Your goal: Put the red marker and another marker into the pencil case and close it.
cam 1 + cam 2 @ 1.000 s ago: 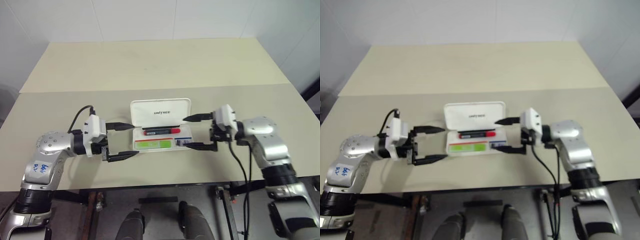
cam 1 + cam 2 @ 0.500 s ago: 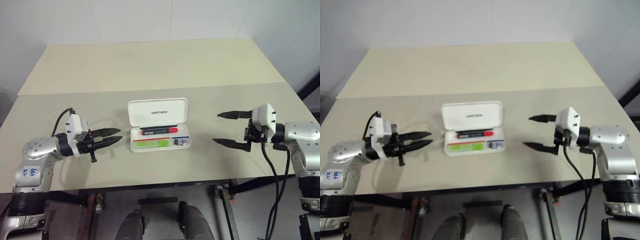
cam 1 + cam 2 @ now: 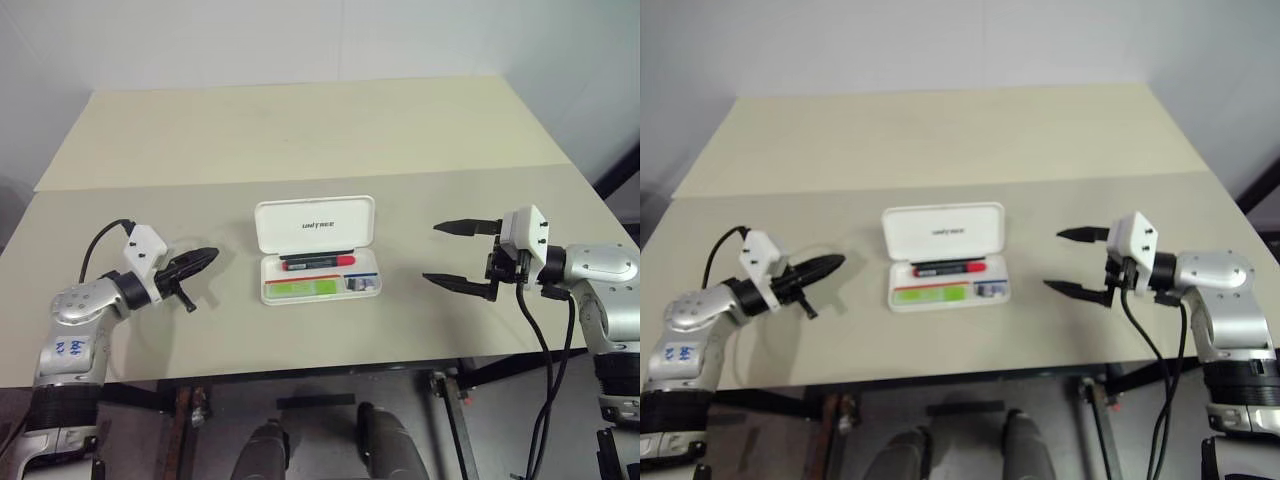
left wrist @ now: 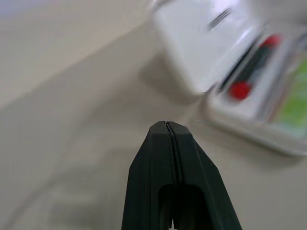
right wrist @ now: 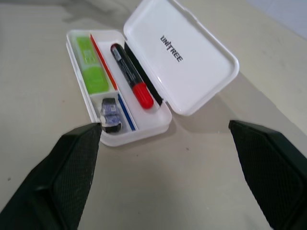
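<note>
The case [image 3: 318,249] lies open in the middle of the table [image 3: 300,130], its lid [image 3: 315,224] tipped back on the far side with dark lettering facing up, and its tray on the near side. The red marker [image 5: 128,75] lies lengthwise in the tray's long slot next to the hinge, red cap toward the robot's right. The green marker [image 5: 89,64] lies flat in the near compartment on the robot's left, parallel to the red one, with a thin red stripe between the two compartments. A small grey lump [image 5: 111,121] sits in the small near compartment on the robot's right, beside a thin blue stripe. The left gripper [image 3: 198,261] hovers over the table to the left of the case, apart from it, pointing toward it; its two black fingers [image 4: 173,182] are pressed tight together with nothing between them. The right gripper [image 3: 458,254] hangs on the other side of the case, well apart from it, also pointing at it, its fingers [image 5: 68,165] spread wide and empty.
</note>
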Action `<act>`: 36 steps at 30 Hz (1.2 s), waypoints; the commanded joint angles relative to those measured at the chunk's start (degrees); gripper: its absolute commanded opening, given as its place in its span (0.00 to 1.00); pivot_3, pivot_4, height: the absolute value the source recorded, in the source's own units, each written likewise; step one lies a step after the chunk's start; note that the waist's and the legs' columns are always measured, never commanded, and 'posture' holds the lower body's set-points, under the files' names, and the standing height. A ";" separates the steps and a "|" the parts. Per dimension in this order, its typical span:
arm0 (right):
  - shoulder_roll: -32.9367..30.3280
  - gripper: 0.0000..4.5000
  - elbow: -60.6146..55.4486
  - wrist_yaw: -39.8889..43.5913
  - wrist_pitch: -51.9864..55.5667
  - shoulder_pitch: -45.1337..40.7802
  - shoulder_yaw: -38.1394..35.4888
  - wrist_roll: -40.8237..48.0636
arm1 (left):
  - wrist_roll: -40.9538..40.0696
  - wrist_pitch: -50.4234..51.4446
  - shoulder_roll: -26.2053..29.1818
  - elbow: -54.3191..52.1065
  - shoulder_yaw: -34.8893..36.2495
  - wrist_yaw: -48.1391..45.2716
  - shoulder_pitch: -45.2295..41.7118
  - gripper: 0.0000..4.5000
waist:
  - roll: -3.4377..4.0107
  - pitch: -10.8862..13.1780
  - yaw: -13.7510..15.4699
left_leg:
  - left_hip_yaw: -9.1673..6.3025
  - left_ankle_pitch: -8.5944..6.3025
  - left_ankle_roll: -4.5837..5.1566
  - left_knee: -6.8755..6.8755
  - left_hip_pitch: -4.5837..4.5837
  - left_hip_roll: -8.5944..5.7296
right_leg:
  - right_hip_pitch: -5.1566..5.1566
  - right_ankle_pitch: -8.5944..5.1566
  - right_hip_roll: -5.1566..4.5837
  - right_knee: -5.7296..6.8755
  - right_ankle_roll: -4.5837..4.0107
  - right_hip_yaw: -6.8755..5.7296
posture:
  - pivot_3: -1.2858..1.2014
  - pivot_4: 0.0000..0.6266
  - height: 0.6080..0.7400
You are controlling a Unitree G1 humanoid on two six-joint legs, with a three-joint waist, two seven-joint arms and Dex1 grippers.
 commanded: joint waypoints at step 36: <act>1.29 1.00 -8.30 -6.57 0.01 3.81 -0.26 0.94 | -1.20 -8.83 -5.52 2.38 -12.14 -24.35 -17.39 0.00 | -0.01 0.00 1.07 | 0.18 -0.01 0.00 0.01 -0.35 -0.04 | -0.05 0.24 0.01 -0.39 0.26 0.15 | 0.52 0.24 1.00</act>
